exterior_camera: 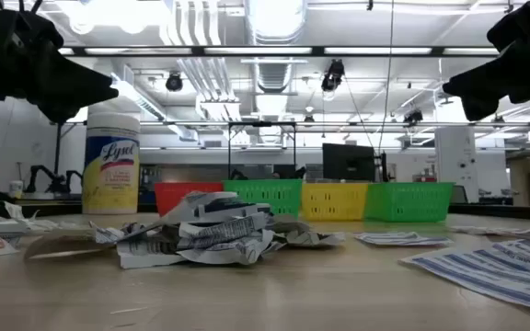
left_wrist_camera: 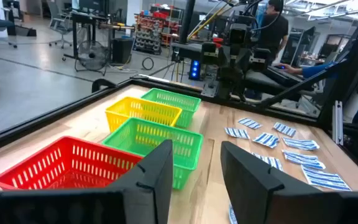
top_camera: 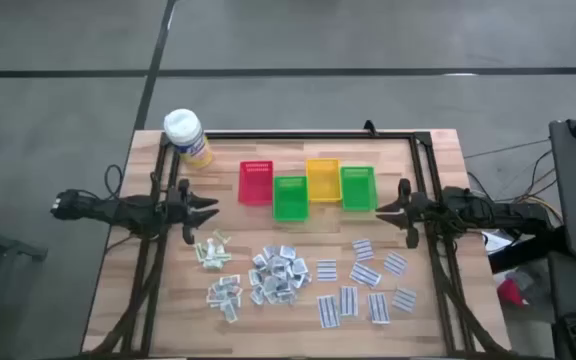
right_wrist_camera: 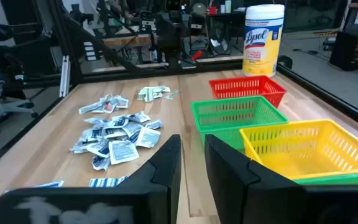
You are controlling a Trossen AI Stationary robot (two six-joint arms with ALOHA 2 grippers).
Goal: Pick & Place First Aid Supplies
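Packets [top_camera: 288, 275] lie between both raised claws, below bins [top_camera: 290, 196]

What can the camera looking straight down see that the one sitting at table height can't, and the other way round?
Only the overhead view shows both arms whole, the left hand and right hand apart from everything, and the blue-striped strips spread out as separate pieces. Only the table-height view shows the room behind and the label on the yellow bottle. Both show the four bins in a row and the crinkly wrapper pile.
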